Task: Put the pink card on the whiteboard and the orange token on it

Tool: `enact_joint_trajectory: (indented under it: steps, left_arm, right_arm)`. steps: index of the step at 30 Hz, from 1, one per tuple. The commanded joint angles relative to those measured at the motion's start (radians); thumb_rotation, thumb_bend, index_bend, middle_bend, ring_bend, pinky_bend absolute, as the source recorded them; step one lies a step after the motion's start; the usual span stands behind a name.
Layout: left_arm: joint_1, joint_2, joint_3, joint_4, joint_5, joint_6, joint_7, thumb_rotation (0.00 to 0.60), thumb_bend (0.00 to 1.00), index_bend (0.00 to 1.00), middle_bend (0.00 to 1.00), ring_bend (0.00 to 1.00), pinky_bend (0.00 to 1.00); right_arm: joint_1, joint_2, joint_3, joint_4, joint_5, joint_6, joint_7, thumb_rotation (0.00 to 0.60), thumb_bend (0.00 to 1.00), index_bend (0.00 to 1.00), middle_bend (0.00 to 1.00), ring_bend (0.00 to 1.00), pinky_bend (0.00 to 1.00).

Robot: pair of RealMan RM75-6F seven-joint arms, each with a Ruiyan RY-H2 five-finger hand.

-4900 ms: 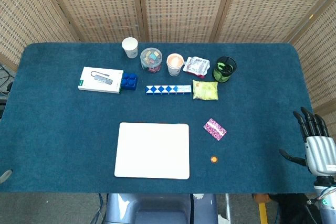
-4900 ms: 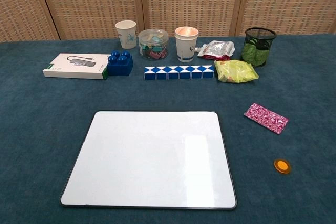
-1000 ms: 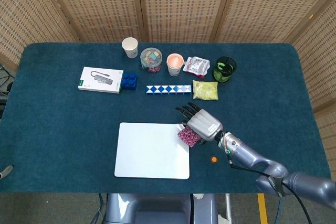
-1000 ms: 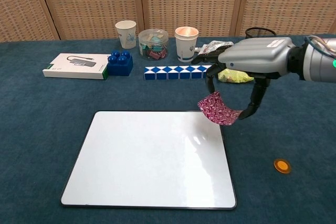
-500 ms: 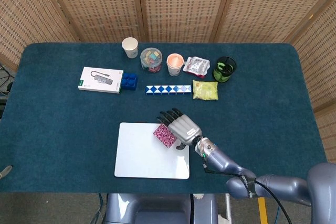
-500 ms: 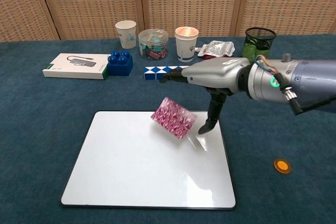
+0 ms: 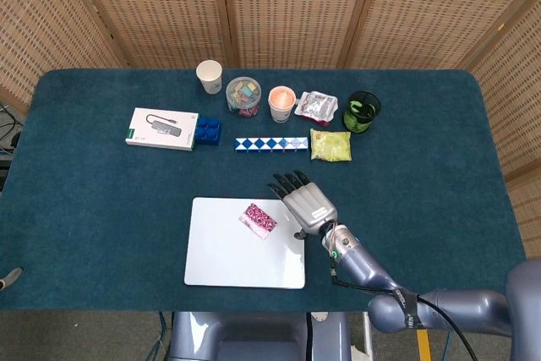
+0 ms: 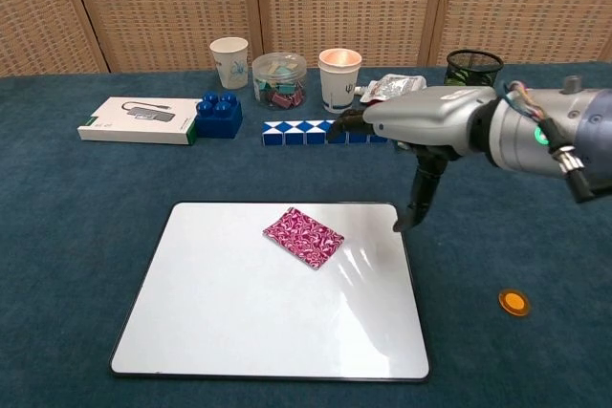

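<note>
Released since half a second ago, the pink card (image 8: pixel 303 236) now lies flat on the whiteboard (image 8: pixel 239 322), toward its far right part, where before it hung tilted in the hand's grip. Pulled back to the right, the right hand (image 8: pixel 421 131) hovers over the board's far right corner, fingers spread, holding nothing. Only the chest view shows the orange token (image 8: pixel 514 303), on the table (image 8: pixel 86 236) right of the board; in the head view the arm hides it. Only a bit of the left hand appears, at the left edge of the head view.
</note>
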Motion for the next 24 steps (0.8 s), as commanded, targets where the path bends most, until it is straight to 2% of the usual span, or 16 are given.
enact_joint_trajectory:
  steps: [1, 3, 6, 12, 17, 24]
  left_arm:
    - [0.000, -0.001, 0.001, -0.001, 0.002, 0.000, 0.004, 0.600, 0.00, 0.00, 0.00, 0.00, 0.00]
    - [0.000, -0.002, 0.001, -0.002, 0.003, 0.003, 0.007, 0.600, 0.00, 0.00, 0.00, 0.00, 0.00]
    - [0.001, -0.002, 0.002, -0.004, 0.004, 0.004, 0.010, 0.600, 0.00, 0.00, 0.00, 0.00, 0.00]
    - [-0.002, -0.007, 0.005, -0.008, 0.008, 0.000, 0.026, 0.600, 0.00, 0.00, 0.00, 0.00, 0.00]
    - [-0.001, -0.010, 0.005, -0.010, 0.006, 0.001, 0.034, 0.600, 0.00, 0.00, 0.00, 0.00, 0.00]
    - [-0.002, -0.012, 0.007, -0.012, 0.008, 0.000, 0.041, 0.600, 0.00, 0.00, 0.00, 0.00, 0.00]
  right_arm:
    - [-0.040, 0.044, -0.073, -0.010, -0.093, 0.006, 0.015, 0.600, 0.07, 0.30, 0.00, 0.00, 0.00]
    - [-0.064, 0.058, -0.111, 0.001, -0.151, 0.011, 0.028, 0.600, 0.16, 0.37, 0.00, 0.00, 0.00]
    - [-0.107, 0.073, -0.163, 0.026, -0.250, 0.022, 0.082, 0.600, 0.25, 0.38, 0.00, 0.00, 0.00]
    - [-0.182, 0.088, -0.244, 0.101, -0.432, 0.038, 0.217, 0.600, 0.30, 0.40, 0.00, 0.00, 0.00]
    - [-0.219, 0.096, -0.268, 0.140, -0.513, 0.049, 0.297, 0.600, 0.31, 0.40, 0.00, 0.00, 0.00]
    - [-0.259, 0.104, -0.281, 0.170, -0.566, 0.055, 0.364, 0.600, 0.31, 0.40, 0.00, 0.00, 0.00]
